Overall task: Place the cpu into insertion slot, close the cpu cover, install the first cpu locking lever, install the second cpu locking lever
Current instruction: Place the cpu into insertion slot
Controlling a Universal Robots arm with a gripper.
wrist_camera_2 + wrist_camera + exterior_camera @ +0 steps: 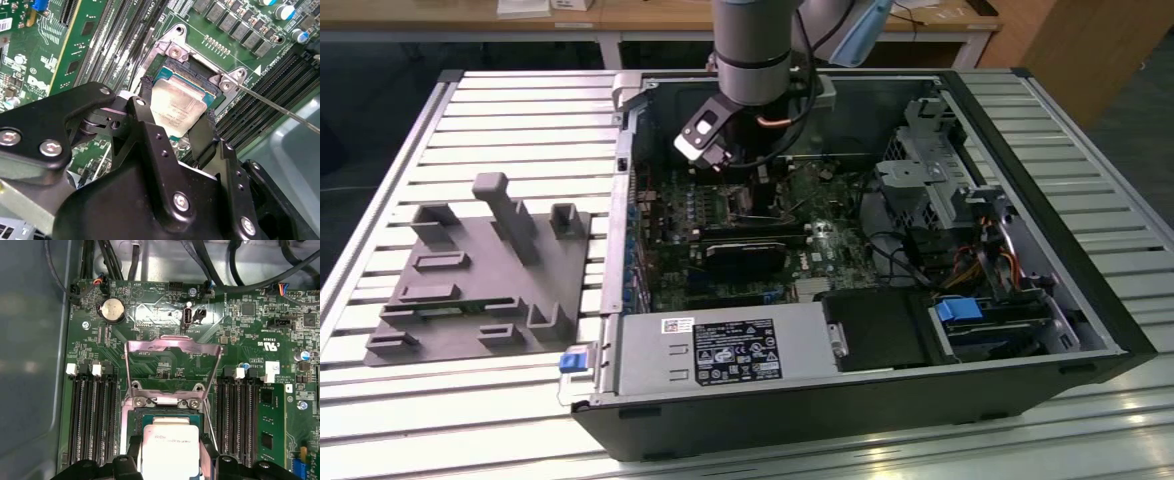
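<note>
The gripper [177, 107] pinches the cpu [176, 100] by 2 opposite edges between its black fingers [202, 137], holding it over the insertion slot [170, 416] on the green motherboard [235, 340]. The cpu cover [172, 346] stands swung open at the slot's hinged edge. 1 thin locking lever [275, 105] angles away from a slot corner.

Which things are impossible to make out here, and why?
- Whether the cpu sits fully in the insertion slot: the gripper covers its sides in both wrist views.
- Part of the cpu in the first wrist view: cut by the picture's edge.
- That slot in the exterior view: behind the arm.
</note>
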